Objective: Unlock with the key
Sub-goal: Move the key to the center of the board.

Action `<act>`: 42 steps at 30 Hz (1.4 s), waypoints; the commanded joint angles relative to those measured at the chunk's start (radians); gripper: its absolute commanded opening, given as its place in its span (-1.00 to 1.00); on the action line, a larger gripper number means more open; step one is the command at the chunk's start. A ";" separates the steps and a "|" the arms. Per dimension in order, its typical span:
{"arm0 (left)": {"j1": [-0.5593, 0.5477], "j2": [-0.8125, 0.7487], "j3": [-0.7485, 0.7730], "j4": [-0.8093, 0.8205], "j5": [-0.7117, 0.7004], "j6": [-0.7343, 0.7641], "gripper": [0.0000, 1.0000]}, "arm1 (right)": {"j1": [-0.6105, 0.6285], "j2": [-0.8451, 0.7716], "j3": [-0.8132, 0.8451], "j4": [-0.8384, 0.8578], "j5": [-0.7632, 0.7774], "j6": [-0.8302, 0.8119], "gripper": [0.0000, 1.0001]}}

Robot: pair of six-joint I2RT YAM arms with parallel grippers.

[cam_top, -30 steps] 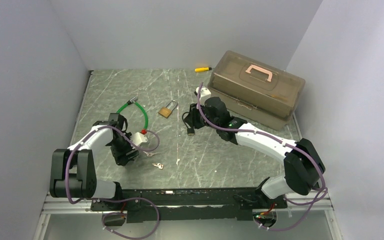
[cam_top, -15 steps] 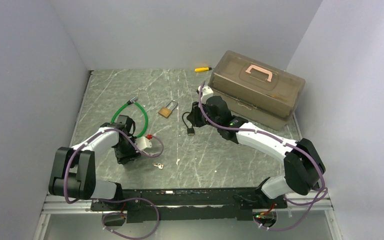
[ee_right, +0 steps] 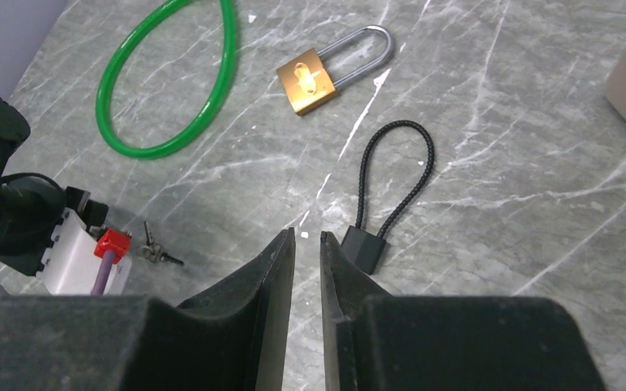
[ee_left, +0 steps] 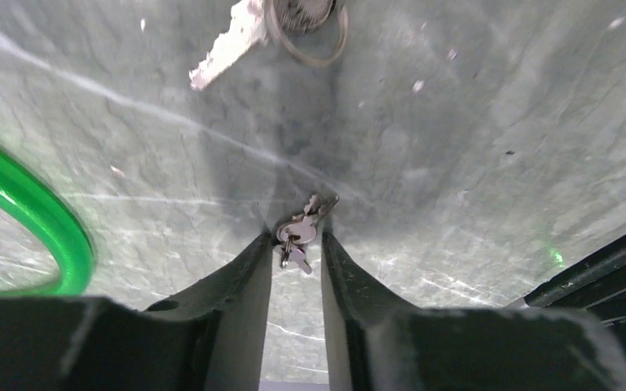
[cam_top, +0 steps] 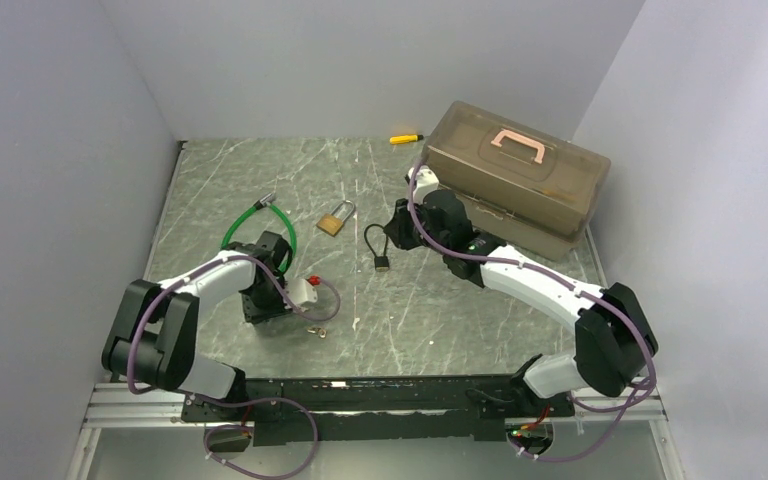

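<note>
A tiny pale silvery key (ee_left: pixel 297 233), on a small bunch, sits between my left gripper's (ee_left: pixel 297 241) fingertips at the table surface. The jaws are closed in on it from both sides. A second pale key on a ring (ee_left: pixel 230 41) lies beyond the tips. Small keys (cam_top: pixel 316 331) also lie by the left wrist and show in the right wrist view (ee_right: pixel 152 248). The brass padlock (cam_top: pixel 332 223) lies flat with its shackle closed, also in the right wrist view (ee_right: pixel 306 81). My right gripper (ee_right: pixel 307 236) is empty with only a narrow slit, above the table right of the padlock (cam_top: pixel 397 225). My left gripper (cam_top: pixel 260 303) points down.
A green cable loop (cam_top: pixel 255 225) lies behind the left gripper. A black cord loop with a block (ee_right: pixel 391 183) lies just ahead of the right fingers. A brown toolbox (cam_top: pixel 510 180) stands at the back right and a yellow-and-black tool (cam_top: pixel 406 138) at the back wall. Walls enclose three sides.
My left gripper has shifted right toward the keys and settled over them. My right gripper has drawn back to the right, uncovering the black cord loop, which stays on the table.
</note>
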 commanded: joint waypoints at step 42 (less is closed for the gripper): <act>-0.386 0.251 0.329 -0.055 0.522 -0.128 -0.73 | -0.074 -0.104 0.024 -0.104 0.050 -0.054 -0.67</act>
